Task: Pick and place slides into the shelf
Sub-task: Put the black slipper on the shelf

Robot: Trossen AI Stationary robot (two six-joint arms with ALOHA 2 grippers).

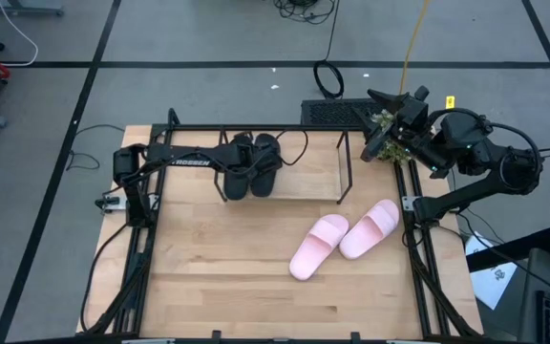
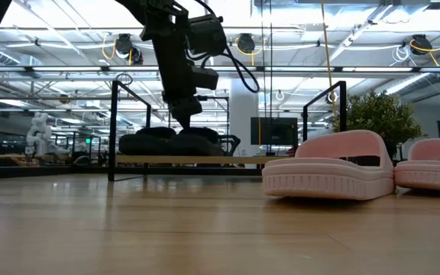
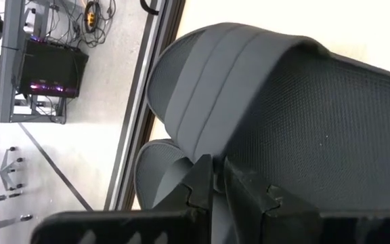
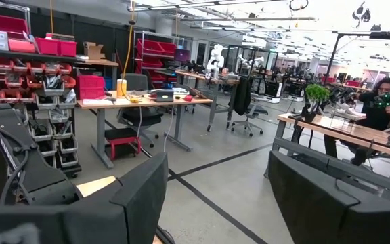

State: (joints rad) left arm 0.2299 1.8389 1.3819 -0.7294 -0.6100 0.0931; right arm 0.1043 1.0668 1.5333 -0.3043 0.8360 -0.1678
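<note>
Two black slides (image 1: 256,162) lie side by side on the wooden board of the shelf (image 1: 308,177), at its left end. They also show in the low view (image 2: 178,141). My left gripper (image 1: 229,164) points down on them, its fingers (image 3: 217,190) nearly closed on a black slide (image 3: 263,102). Two pink slides (image 1: 318,247) (image 1: 370,227) lie sole-down on the table, right of centre. My right gripper (image 4: 215,203) is open and empty, raised past the table's far right corner (image 1: 390,107). My left gripper comes at a black slide from above, fingers pointing down (image 2: 186,114). A thin grey part of the slide (image 3: 213,177) sits between the two fingertips, next to the strap. Which slide it belongs to is hidden by the fingers. The slide rests on the shelf's board.
The right half of the shelf's board (image 2: 228,159) is bare. The shelf's black rod frame (image 1: 344,167) stands around it. A small potted plant (image 1: 390,145) sits at the table's far right corner. The wooden tabletop (image 1: 218,277) stretches toward the near edge.
</note>
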